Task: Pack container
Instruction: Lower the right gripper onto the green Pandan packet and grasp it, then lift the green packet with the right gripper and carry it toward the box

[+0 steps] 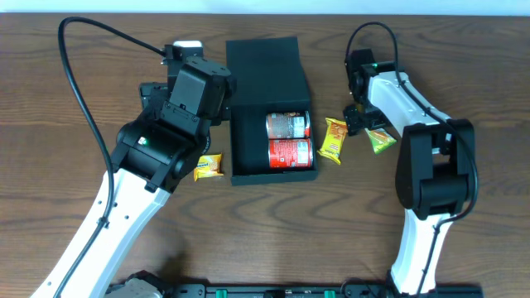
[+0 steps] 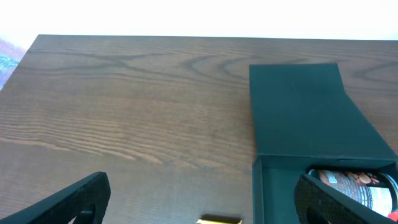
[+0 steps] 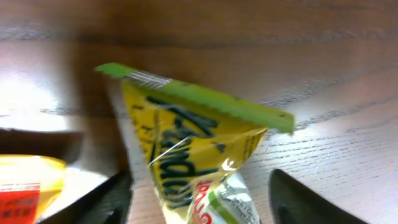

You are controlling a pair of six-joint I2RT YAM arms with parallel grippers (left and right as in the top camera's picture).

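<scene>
While the right jaws stand open astride the green-edged packet [image 3: 186, 149], an off-centre pinch could squirt it across the tabletop [image 3: 323, 74]; the left jaws gape empty.

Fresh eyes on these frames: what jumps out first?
The dark container lies open mid-table, with a red can and a brown-and-silver can side by side at its near end. To its right, the right pincer stands open astride a green-edged yellow packet on the wood.
</scene>
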